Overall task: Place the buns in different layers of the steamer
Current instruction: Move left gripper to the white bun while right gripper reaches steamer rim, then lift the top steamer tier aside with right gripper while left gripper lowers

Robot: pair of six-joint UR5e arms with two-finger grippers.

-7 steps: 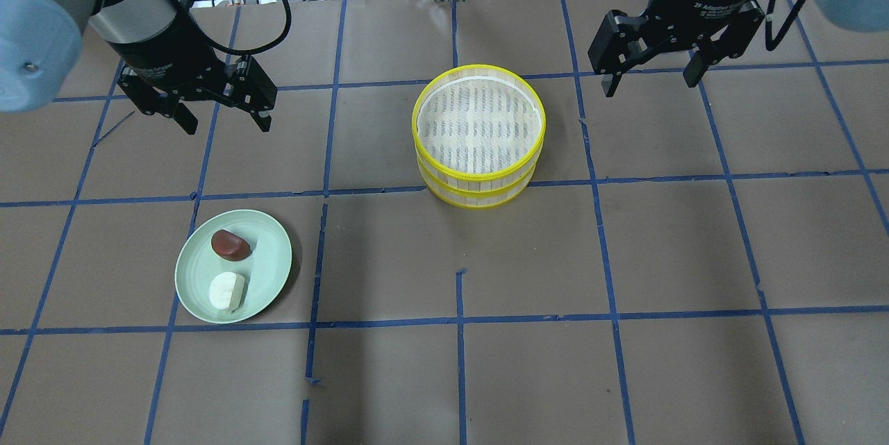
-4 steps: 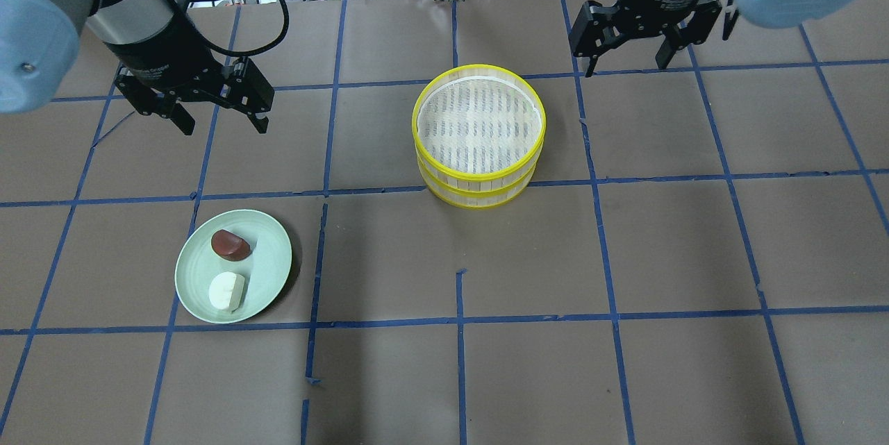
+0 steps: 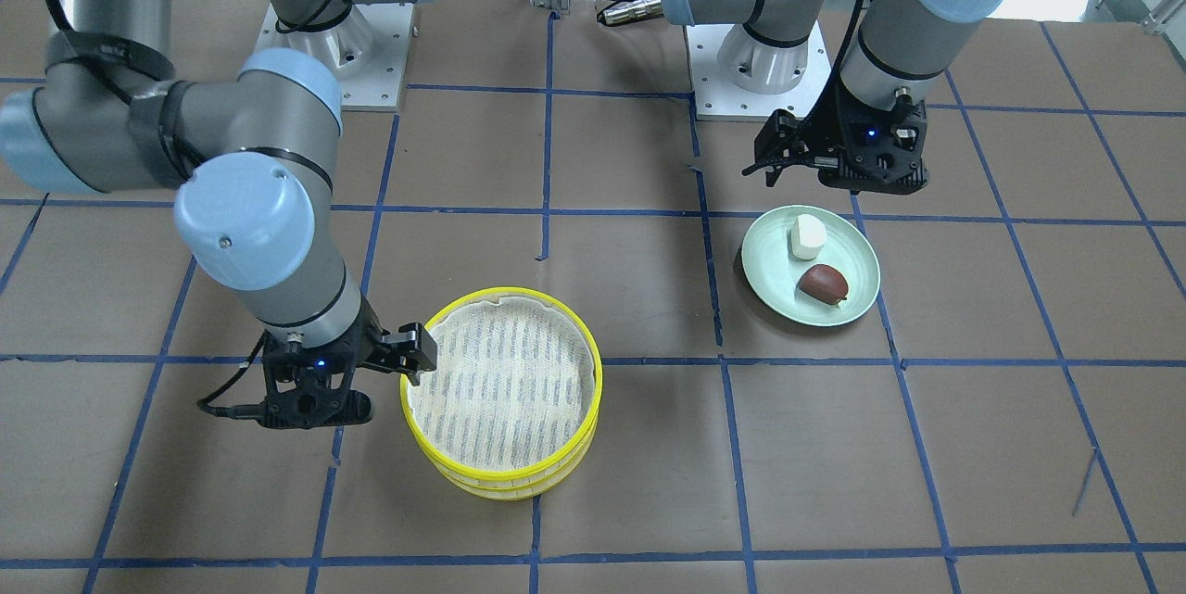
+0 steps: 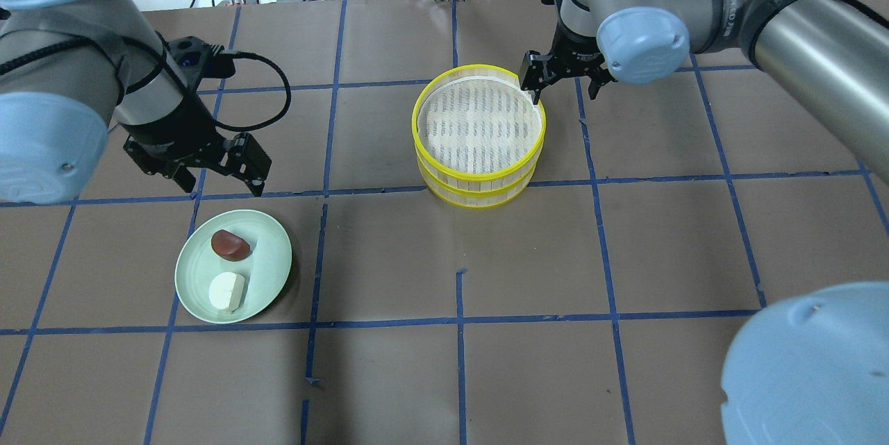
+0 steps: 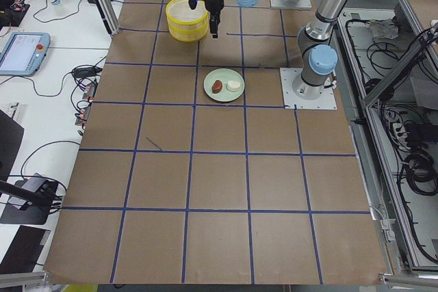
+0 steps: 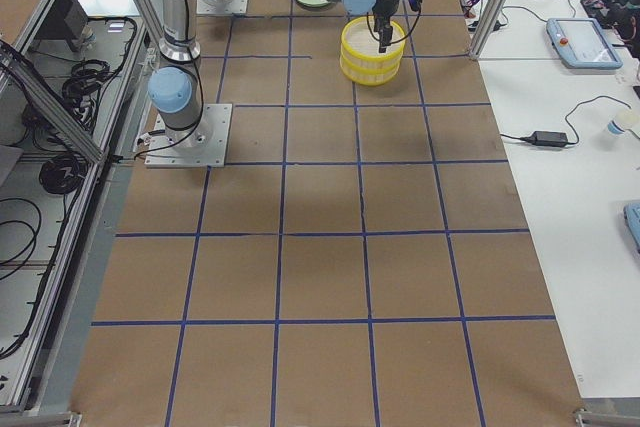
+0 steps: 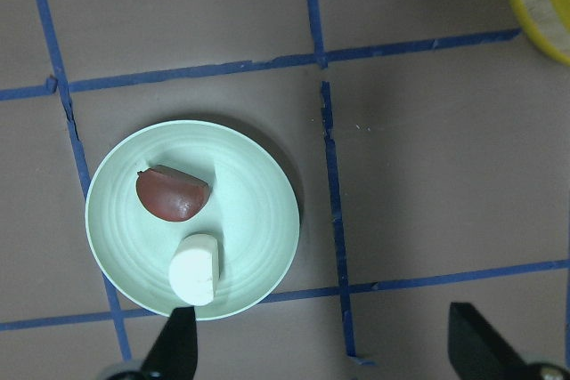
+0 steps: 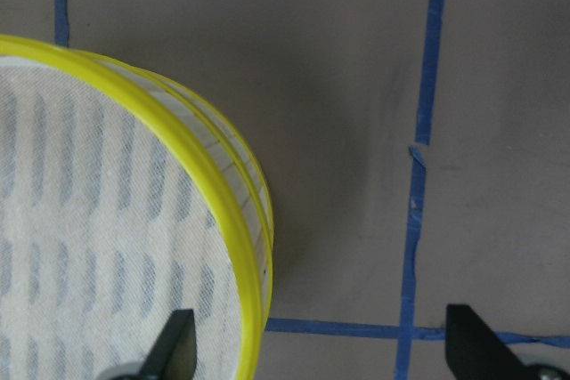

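Buns (image 4: 230, 244) on plate (image 4: 271, 261), at six o'clock from left claw (image 4: 222, 187), wide open, empty; right claw (image 4: 564, 94), open too, straddling steamer (image 4: 479, 181) rim at two o'clock.

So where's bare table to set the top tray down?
Widest bare patch: the table on the robot's right, beside the stacked steamer trays. Another lies between the trays and the plate. Crowded: the trays' far-right rim, straddled by the right tool, and by the plate, where the left tool hovers.

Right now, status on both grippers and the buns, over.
Left gripper open, near plate. Right gripper open, straddling top rim of stacked steamer trays. White bun, brown bun both on plate.
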